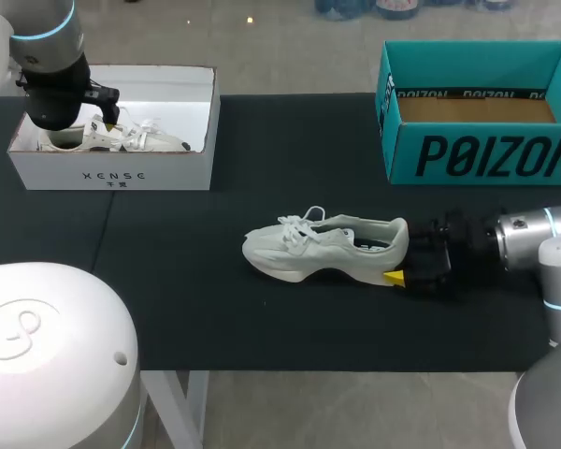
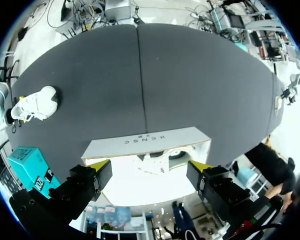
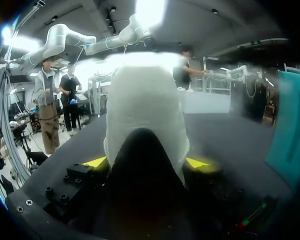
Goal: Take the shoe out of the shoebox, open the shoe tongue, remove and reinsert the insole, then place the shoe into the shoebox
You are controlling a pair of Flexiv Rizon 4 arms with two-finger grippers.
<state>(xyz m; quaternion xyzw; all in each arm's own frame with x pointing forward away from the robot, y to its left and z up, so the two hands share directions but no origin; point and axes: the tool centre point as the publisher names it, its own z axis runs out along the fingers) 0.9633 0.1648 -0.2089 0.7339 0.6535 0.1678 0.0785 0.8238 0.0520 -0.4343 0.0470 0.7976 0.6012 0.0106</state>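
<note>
Right jaws clamp shoe (image 1: 318,248), table (image 1: 215,318) centre.

White shoe (image 1: 318,248), teal shoebox (image 1: 477,154), white box (image 1: 112,174), black table (image 1: 215,309)

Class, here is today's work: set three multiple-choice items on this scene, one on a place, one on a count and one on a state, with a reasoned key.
1. Where does the white shoe held by the right end effector lie?
A. in the teal box
B. on the black table
C. in the white box

2. How many boxes stand on the table?
A. one
B. two
C. three

3. How is the left end effector?
A. open, over the white box
B. shut on a shoe
C. shut on the teal box's wall

Key:
1 B: the shoe rests on the table between the two boxes.
2 B: only the white box and the teal box are there.
3 A: its fingers stand apart and touch nothing.
</note>
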